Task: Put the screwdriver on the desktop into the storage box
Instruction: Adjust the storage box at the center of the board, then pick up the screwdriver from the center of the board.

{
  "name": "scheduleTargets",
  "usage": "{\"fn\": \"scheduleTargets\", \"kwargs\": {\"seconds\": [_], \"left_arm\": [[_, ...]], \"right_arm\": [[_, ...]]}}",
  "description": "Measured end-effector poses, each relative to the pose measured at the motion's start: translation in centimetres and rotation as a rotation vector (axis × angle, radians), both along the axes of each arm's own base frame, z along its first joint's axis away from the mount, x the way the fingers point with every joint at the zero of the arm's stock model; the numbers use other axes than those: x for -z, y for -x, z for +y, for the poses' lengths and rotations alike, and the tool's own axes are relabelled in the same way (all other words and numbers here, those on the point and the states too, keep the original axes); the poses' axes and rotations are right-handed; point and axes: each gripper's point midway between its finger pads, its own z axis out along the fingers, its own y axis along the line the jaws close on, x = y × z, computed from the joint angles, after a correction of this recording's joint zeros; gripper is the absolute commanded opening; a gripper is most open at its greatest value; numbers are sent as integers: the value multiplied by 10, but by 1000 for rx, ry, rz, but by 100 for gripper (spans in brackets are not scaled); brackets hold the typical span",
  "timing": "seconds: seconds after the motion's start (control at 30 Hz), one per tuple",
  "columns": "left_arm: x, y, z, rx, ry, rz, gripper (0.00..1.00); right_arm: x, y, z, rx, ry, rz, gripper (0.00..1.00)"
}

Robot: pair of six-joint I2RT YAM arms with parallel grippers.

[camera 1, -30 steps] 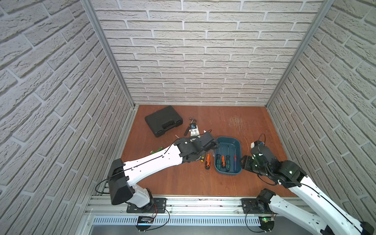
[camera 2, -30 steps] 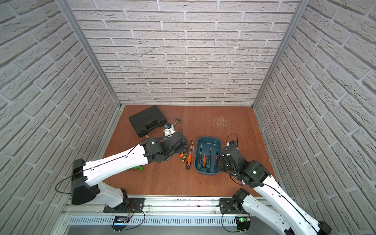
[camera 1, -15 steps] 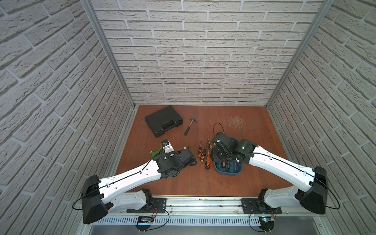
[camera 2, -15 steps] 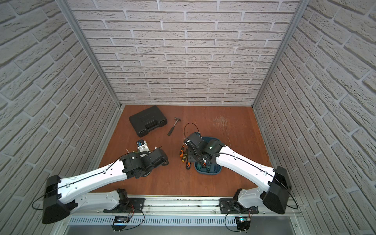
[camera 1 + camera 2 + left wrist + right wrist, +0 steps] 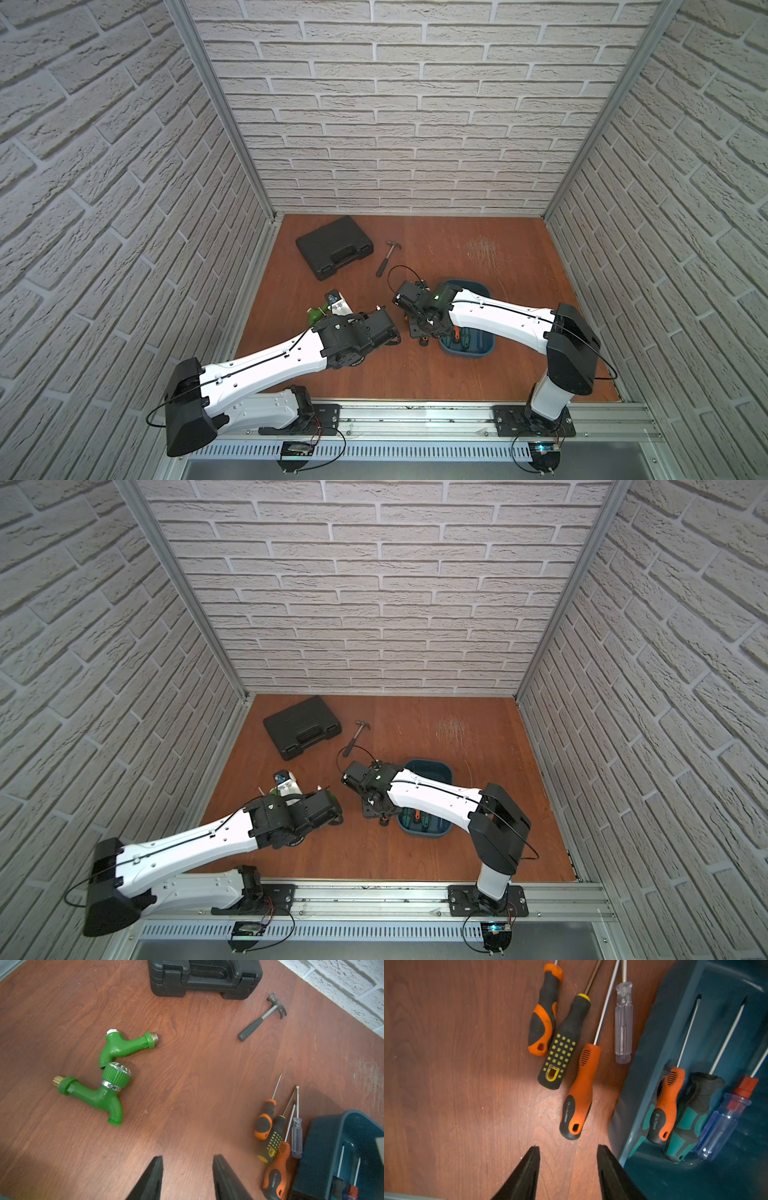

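Several screwdrivers lie side by side on the desktop [image 5: 467, 1084] just outside the storage box [image 5: 643, 1064]: a short orange-black one [image 5: 543, 1022], a black-yellow one [image 5: 562, 1047], a long orange one [image 5: 581, 1088] and a clear one [image 5: 623, 1022]. My right gripper [image 5: 568, 1147] hovers open and empty just short of the long orange handle's butt. The box holds several more screwdrivers. My left gripper [image 5: 188, 1157] is open and empty over bare wood, left of the group. In both top views the right arm hides most of the loose screwdrivers and part of the storage box [image 5: 482, 353] [image 5: 432, 771].
A black tool case [image 5: 332, 247] and a small hammer [image 5: 387, 257] lie at the back left. Two green plastic taps [image 5: 112, 1084] rest ahead of the left gripper. Brick walls close in three sides, and a metal rail [image 5: 415, 411] runs along the front.
The left arm pulled back from the screwdrivers to the front left. The right arm swung from the right side across the storage box and now hangs over the loose screwdrivers.
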Motion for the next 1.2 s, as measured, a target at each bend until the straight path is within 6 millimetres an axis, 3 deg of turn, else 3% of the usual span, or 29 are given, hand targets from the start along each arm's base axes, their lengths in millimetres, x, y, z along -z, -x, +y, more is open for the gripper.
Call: {"fn": "scheduleTargets", "kwargs": {"seconds": [0.37, 0.67, 0.8, 1.2], "left_arm": [[1, 2, 3, -1, -15, 6, 46], [0, 2, 3, -1, -16, 6, 46], [0, 3, 3, 0, -16, 7, 46], [-2, 5, 5, 5, -17, 6, 46]], "right_arm": [[12, -9, -29, 70, 52, 15, 53], [10, -4, -10, 51, 2, 15, 52], [18, -4, 0, 70, -28, 29, 51], [38, -5, 1, 127, -23, 50, 48]]}}
